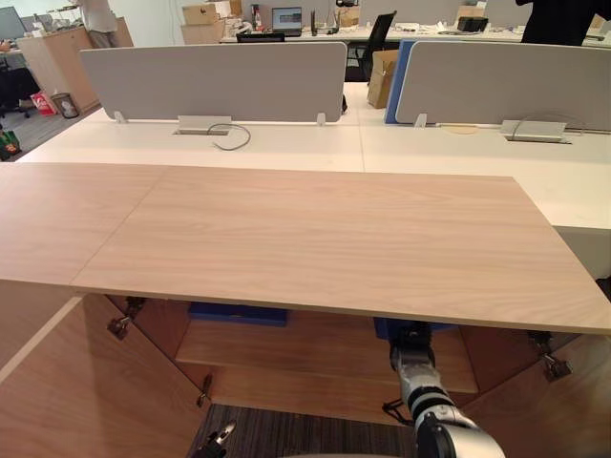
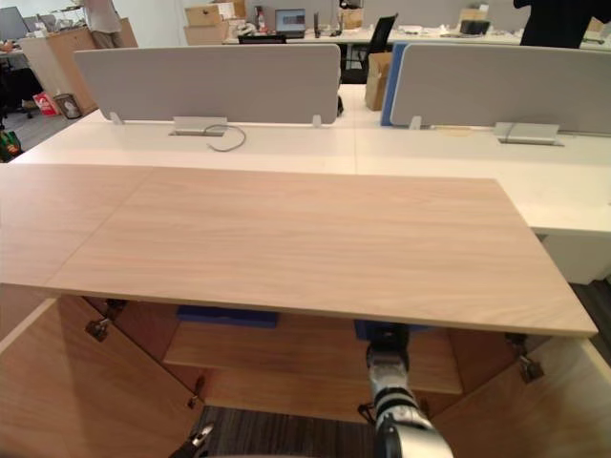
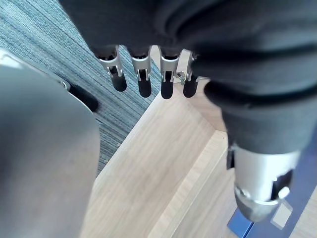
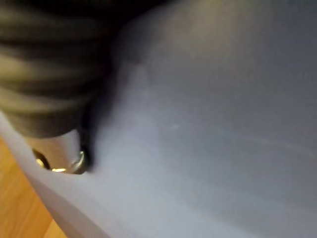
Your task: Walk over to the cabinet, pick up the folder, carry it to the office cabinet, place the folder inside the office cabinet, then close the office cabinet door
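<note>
Placing: folder (image 4: 208, 124) on cabinet (image 1: 315, 239) shelf (image 1: 315, 358), against right hand (image 1: 412, 336); its grip hidden, cannot tell.
Left hand (image 3: 141, 79): fingers straight, empty, by open left door (image 1: 86, 391).
Next: make sure the folder is free, withdraw, shut the cabinet.

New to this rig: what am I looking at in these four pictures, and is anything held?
This is a humanoid robot. Two pictures come from its head, looking down on a wooden cabinet with open doors; nothing lies on its top. The other two come from cameras at its wrists. The left hand hangs open beside a cabinet door, holding nothing. The right hand reaches in under the top, by a blue folder on the shelf; its grip is hidden, so I can't tell whether it is holding the folder.
</note>
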{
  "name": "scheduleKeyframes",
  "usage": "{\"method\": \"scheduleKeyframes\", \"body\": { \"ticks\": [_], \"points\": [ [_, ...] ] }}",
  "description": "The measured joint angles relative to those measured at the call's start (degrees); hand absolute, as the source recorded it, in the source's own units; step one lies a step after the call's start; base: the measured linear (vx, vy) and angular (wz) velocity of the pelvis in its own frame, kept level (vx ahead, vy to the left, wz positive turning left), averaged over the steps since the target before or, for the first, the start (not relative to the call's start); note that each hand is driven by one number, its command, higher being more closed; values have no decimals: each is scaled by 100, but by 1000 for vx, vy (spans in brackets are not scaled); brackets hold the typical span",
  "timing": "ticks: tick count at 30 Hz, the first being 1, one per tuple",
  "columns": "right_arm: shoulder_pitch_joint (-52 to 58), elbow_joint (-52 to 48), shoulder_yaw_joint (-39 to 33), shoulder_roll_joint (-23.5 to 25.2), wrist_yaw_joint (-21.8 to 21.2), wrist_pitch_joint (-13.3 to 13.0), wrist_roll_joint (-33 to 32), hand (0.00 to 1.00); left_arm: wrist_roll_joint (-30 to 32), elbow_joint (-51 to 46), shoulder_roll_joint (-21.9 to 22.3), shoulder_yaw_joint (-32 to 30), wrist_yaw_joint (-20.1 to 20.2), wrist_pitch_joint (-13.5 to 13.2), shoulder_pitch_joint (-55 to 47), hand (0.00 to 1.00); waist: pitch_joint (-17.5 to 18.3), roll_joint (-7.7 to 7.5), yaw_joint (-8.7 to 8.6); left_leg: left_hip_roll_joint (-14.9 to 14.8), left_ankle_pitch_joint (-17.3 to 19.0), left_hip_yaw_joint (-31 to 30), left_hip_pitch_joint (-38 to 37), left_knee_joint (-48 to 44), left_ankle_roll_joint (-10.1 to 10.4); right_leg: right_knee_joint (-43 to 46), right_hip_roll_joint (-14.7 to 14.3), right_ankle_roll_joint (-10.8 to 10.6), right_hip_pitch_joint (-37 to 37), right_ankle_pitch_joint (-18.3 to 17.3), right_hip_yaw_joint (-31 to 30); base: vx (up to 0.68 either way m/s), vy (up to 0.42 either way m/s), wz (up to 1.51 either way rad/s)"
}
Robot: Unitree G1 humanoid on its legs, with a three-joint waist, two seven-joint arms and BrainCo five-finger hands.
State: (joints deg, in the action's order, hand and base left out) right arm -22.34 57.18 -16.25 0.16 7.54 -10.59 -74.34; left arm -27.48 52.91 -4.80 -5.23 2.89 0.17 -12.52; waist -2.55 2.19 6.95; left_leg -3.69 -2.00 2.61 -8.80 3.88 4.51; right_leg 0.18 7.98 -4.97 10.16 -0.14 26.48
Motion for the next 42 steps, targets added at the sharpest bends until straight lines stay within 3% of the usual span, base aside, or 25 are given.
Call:
{"method": "scheduleKeyframes", "body": {
  "ticks": [3,6,9,11,14,19,22,27,30,31,34,36,38,42],
  "points": [
    [-550,264,-189,-93,110,-13,-156,100,-93,-259,0,128,-12,15,41,0,-230,116,161,18,608,-139,761,-1327,-165,178,59,-25,-120,-60,86,-36,13,23],
    [-914,348,-712,-244,233,-137,-353,100,-160,-283,3,348,-19,48,98,0,-522,394,201,44,1088,-317,1334,-2641,-263,1069,295,-91,-179,-528,442,-49,109,69],
    [-1108,364,-1054,-410,345,-235,-355,100,-157,-273,-20,383,-19,71,56,0,-683,498,207,152,1596,-356,1761,-3557,-427,2465,764,-186,-564,-1260,568,-33,119,51],
    [-1313,578,-1392,-720,449,-291,-355,100,-128,-194,-50,397,-21,121,86,0,-836,554,173,457,2012,-448,2086,-4308,-575,3533,1321,-348,-770,-1814,648,-45,115,61],
    [-1473,793,-1639,-946,589,-295,-355,100,-50,-101,-44,403,-20,189,38,0,-944,681,164,621,2426,-411,2375,-5021,-763,4282,1732,-457,-936,-2204,650,-19,112,27],
    [-1682,1123,-2060,-1065,709,-265,-341,100,100,-53,-51,464,12,282,21,0,-1049,717,159,742,2849,-98,2994,-6044,-880,5395,2318,-633,-1382,-2707,538,31,77,20],
    [-1884,1127,-2055,-1201,707,-477,-290,100,122,-130,-57,490,51,274,60,0,-1152,701,184,670,2977,448,3289,-6504,-999,6040,2667,-612,-1831,-2996,218,20,17,17],
    [-2238,1116,-1959,-1265,695,-507,-104,100,121,-128,-64,501,70,278,19,0,-1254,672,258,441,3553,806,3678,-7139,-956,6843,2741,-636,-2680,-3424,-570,-15,23,-37],
    [-2250,1230,-1800,-1460,625,-489,-44,100,124,-72,-66,500,69,279,31,0,-1277,652,279,331,3616,975,3768,-7247,-942,7000,2713,-618,-3010,-3466,-836,15,19,-33],
    [-2251,1251,-1792,-1524,604,-474,-20,0,151,-71,-69,499,69,279,39,0,-1291,643,277,318,3607,993,3784,-7255,-959,7019,2710,-613,-3063,-3468,-863,68,-3,-22],
    [-2274,1465,-1784,-1733,544,-348,124,0,260,-48,-67,492,68,279,48,0,-1305,621,286,299,3607,1027,3774,-7269,-959,7081,2712,-573,-3127,-3491,-936,83,-33,-8],
    [-2294,1558,-1776,-1818,526,-154,127,0,268,-48,-67,491,68,281,52,0,-1311,615,288,289,3606,1026,3768,-7269,-957,7102,2718,-556,-3132,-3514,-935,67,-49,-1],
    [-2310,1773,-1796,-1918,469,221,134,0,271,-49,-67,491,69,287,58,0,-1326,602,286,292,3603,1024,3751,-7266,-949,7127,2724,-556,-3123,-3547,-931,49,-57,1],
    [-2310,2137,-1811,-1976,353,557,366,0,292,-78,-68,498,76,298,57,0,-1402,604,260,291,3593,1004,3654,-7220,-932,7077,2703,-554,-2995,-3551,-856,28,-53,2]
  ]
}}
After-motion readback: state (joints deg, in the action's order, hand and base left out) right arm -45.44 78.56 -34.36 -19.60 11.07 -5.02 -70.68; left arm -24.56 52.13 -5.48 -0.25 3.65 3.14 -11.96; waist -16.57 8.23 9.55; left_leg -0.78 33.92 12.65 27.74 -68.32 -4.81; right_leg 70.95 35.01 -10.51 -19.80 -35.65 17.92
